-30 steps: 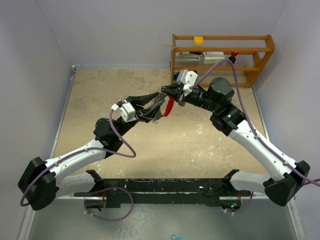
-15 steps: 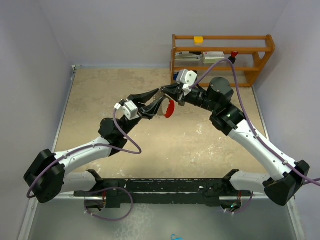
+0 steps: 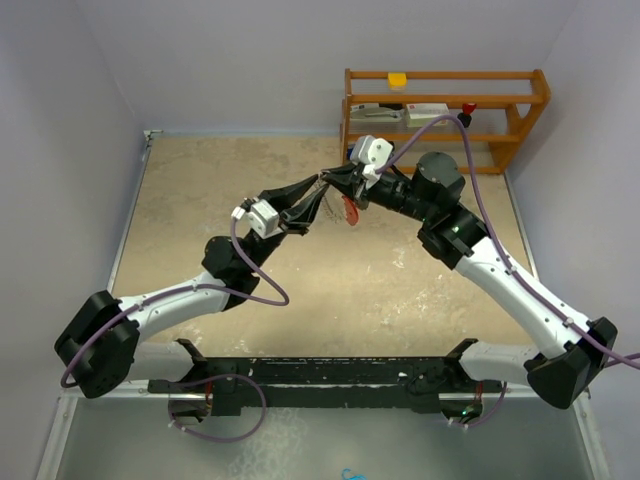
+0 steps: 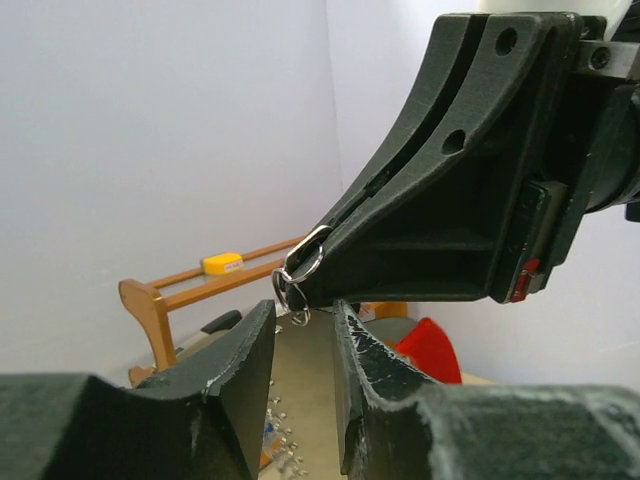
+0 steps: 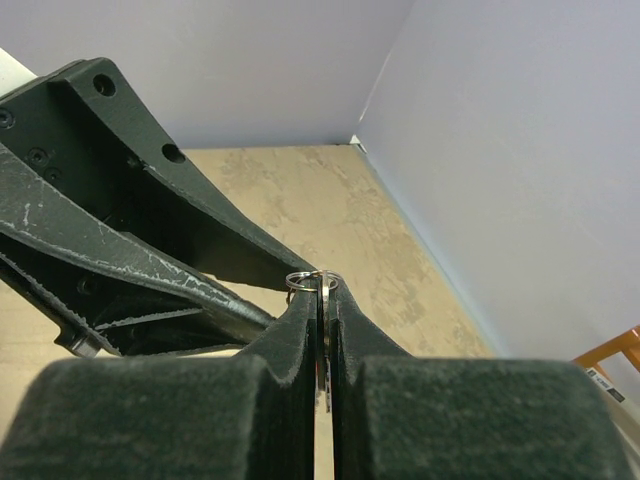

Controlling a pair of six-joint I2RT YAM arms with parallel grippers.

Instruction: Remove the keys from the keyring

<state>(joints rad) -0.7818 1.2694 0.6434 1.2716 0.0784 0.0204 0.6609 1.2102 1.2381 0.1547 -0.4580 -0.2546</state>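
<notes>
Poking from the right pincer [image 5: 320, 290], whose fingers are pressed together on it, a silver ring [image 4: 303, 262] shows nearly whole at their tips. Tiny links under it are too small to make out. The keyring [image 3: 349, 211], its red crescent half hidden in the left wrist view, hangs just below that pincer. The left pincer [image 4: 302, 312] stands spread, tips just under the ring. Only the overhead view shows the wooden shelf [image 3: 445, 74] whole, a yellow block [image 3: 398, 79] on top.

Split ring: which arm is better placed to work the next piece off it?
Left: its open end effector sits just under the split ring; the right end effector is shut, holding it.
</notes>
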